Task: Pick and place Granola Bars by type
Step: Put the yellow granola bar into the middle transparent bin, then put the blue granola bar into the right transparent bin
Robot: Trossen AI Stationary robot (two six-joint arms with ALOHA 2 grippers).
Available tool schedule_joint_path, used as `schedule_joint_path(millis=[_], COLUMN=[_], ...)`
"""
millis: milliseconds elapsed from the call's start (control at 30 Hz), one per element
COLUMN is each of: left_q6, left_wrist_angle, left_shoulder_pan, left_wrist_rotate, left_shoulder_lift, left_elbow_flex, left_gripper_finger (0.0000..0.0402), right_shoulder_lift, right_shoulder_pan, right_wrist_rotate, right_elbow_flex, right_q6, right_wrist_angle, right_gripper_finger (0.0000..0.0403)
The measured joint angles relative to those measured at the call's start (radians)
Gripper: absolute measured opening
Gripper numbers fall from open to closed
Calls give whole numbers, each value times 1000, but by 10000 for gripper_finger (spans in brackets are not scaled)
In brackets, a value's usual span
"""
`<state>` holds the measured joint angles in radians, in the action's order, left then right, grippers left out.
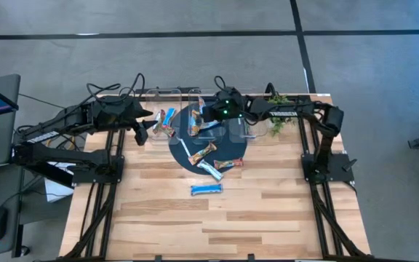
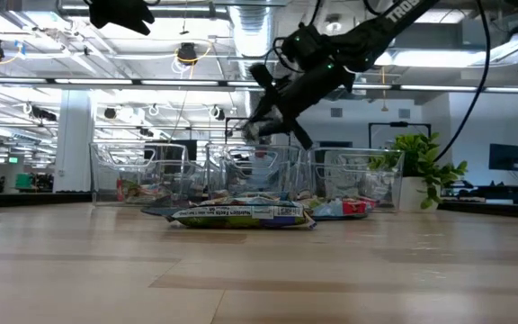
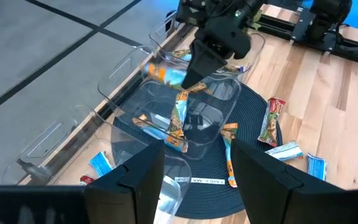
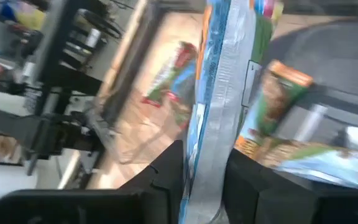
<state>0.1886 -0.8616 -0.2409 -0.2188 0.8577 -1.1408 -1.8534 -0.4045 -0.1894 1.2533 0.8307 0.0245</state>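
Right tool [image 1: 198, 122]: over the middle clear bin [image 1: 208, 125] at the desk's far edge, clenched on a blue-white bar [image 4: 219, 93] that hangs between its fingers; the left wrist view shows the same bar [image 3: 179, 78] held above that bin.

Left tool [image 1: 141, 135]: hovering by the far-left bin [image 1: 164, 120], fingers [image 3: 135, 180] spread apart and holding nothing.

Bars: some already in the bins, among them tan ones [image 3: 180, 115] in the middle bin and blue and red ones in the left bin. Several lie on the dark round mat [image 1: 233, 149] — orange-red [image 1: 208, 151], blue-white [image 1: 210, 172], tan [image 1: 228, 164]. One blue-white bar [image 1: 206, 189] lies alone on bare wood, nearer than the mat.

Desk [image 1: 268, 211]: pale wooden planks, black frame rails on both sides. Small green plant [image 1: 278, 120] at the far right corner.

Room: grey floor with dark lines; the low view shows an open hall with ceiling lights and ducts behind the bins.

Hard to make out: the right wrist view is blurred, so wrappers beyond the held bar cannot be read. Bin contents in the low view are hidden behind the nearest bar [image 2: 241, 214].
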Motion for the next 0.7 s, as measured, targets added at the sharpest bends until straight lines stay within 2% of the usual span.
schedule_joint_path(millis=[400, 567, 700], left_q6=[12, 37, 44], left_wrist_angle=[16, 16, 16], left_shoulder_pan=[0, 0, 0], left_wrist_rotate=[-2, 7, 71], left_shoulder_lift=[0, 0, 0], left_elbow_flex=[0, 0, 0], left_gripper_finger=[180, 180, 180], right_shoulder_lift=[8, 47, 113], right_shoulder_pan=[5, 19, 39], right_wrist_rotate=[-22, -21, -23], right_elbow_flex=[-1, -1, -2], right_q6=[-51, -116, -214], right_wrist_angle=[35, 65, 46], right_gripper_finger=[198, 218, 217])
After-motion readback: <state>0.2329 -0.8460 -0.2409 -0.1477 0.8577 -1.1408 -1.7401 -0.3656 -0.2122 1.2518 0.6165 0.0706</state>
